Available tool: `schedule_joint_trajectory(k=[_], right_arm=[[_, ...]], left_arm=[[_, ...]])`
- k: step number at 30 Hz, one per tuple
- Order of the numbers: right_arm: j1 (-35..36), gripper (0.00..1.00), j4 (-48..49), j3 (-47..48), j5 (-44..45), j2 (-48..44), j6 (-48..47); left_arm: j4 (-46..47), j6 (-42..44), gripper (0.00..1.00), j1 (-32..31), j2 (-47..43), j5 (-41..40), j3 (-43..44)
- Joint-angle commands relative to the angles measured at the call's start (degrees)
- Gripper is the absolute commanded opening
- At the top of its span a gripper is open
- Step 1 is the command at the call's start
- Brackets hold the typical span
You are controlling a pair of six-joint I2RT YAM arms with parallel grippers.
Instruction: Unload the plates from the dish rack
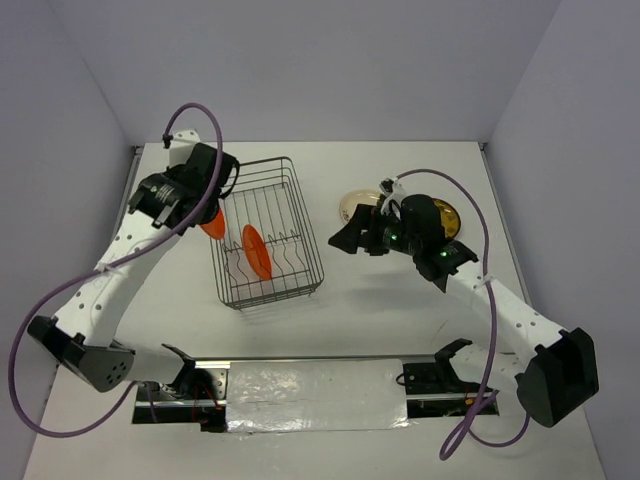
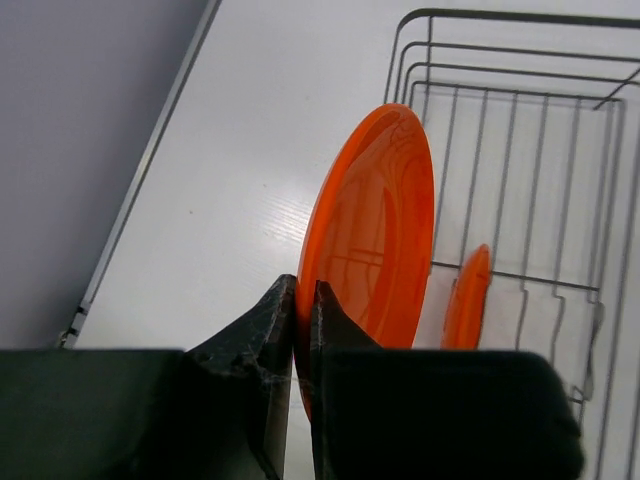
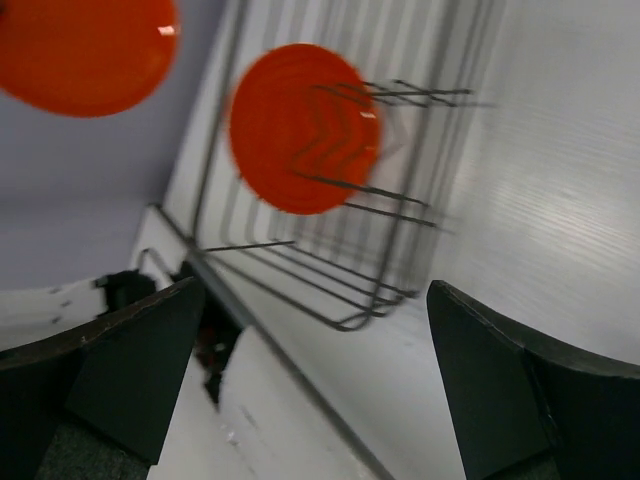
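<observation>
My left gripper (image 2: 303,295) is clamped on the rim of an orange plate (image 2: 375,230), held on edge at the rack's (image 1: 265,162) left wall. To its right a second plate (image 1: 257,251) stands in the slots, its edge running near to far. My right gripper (image 1: 345,236), fingers apart and empty, faces it from the rack's right side; that arm looks the freer one.

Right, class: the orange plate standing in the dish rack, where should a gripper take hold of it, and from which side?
Probably its top rim, from straight above, one finger on each face. The orange plate stands on edge in the dish rack, so the wire walls fence its sides and only its upper edge is free.
</observation>
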Motion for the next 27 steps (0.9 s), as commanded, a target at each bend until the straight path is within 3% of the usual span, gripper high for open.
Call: schedule_joint_trajectory(k=[1,5,8,11,15,19,27], right_arm=[[3.2,1.0,19.6,2.9,-18.3,1.0,6.6],[10.4,1.0,18.8,11.8,-12.7,5.1,5.2],[13.3,0.99,17.7,16.2,-7.6,8.9,6.0],[13.2,0.97,16.9,17.4,-3.3,11.9,9.0],[13.3,0.91,12.4,18.7,1.1,13.1,8.9],[13.3,0.88,12.9,14.5,4.6,8.3,8.5],[13.1,0.9,4.5,10.5,22.4,-2.0,4.7]], left_arm=[[6.8,7.5,0.0,0.1,-7.0,4.2,1.0],[21.1,12.8,0.01,0.2,-14.5,28.9,-6.3],[30.5,12.0,0.0,0.1,-18.1,45.7,-11.4],[37.8,8.7,0.0,0.2,-19.4,57.3,-15.9],[45.1,4.4,0.01,0.2,-21.1,62.2,-21.6],[44.2,4.5,0.0,0.2,-20.5,60.3,-22.3],[43.9,4.4,0.0,0.2,-19.4,59.4,-22.5]])
